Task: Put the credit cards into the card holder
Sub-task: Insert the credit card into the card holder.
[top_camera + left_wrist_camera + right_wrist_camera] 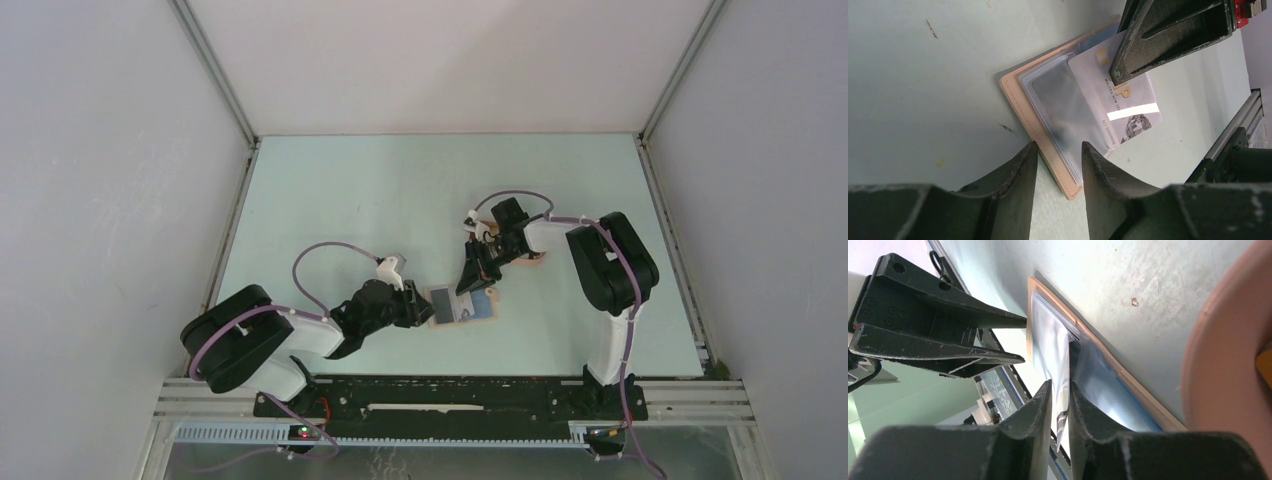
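Pale green table [400, 190], plain white walls [100, 150]

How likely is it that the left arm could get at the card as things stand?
Probably not cleanly: the right claw straddles the card's free end, blocking it, though the left claw sits open at the holder's edge nearby.
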`<state>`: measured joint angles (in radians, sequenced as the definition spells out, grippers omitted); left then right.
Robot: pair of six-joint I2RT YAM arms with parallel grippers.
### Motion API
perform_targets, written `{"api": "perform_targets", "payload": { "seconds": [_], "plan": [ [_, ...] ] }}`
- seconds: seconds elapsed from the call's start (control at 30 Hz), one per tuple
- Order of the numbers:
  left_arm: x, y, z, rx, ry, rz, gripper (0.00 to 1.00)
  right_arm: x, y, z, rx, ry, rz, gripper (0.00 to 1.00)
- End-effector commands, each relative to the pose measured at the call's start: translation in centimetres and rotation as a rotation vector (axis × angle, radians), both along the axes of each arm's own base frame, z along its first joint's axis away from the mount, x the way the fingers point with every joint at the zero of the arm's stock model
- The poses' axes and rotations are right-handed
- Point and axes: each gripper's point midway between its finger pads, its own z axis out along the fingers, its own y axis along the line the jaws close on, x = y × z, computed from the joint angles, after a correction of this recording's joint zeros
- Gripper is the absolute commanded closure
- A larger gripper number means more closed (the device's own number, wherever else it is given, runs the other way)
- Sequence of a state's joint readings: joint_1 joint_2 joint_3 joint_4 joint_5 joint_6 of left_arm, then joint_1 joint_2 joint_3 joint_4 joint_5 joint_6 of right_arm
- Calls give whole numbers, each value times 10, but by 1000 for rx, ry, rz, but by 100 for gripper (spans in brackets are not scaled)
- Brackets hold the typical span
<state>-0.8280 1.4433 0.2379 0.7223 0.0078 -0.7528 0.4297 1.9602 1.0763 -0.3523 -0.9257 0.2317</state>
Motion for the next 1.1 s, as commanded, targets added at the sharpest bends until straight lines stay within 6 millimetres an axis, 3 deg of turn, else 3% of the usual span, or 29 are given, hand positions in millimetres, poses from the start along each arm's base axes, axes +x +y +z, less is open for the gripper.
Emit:
{"api": "perform_targets", "payload": {
  "seconds": [0.0, 0.3, 1.07],
  "plan": [
    [1, -2, 7, -18, -5, -6, 57, -5, -11, -18, -98, 36, -7, 73],
    [0, -2, 8, -22, -8, -9, 57, 1, -20, -12, -147, -37, 2, 60],
    [0, -2, 11, -27, -16, -15, 57, 1, -32, -11, -303, -178, 109, 52]
  ]
}}
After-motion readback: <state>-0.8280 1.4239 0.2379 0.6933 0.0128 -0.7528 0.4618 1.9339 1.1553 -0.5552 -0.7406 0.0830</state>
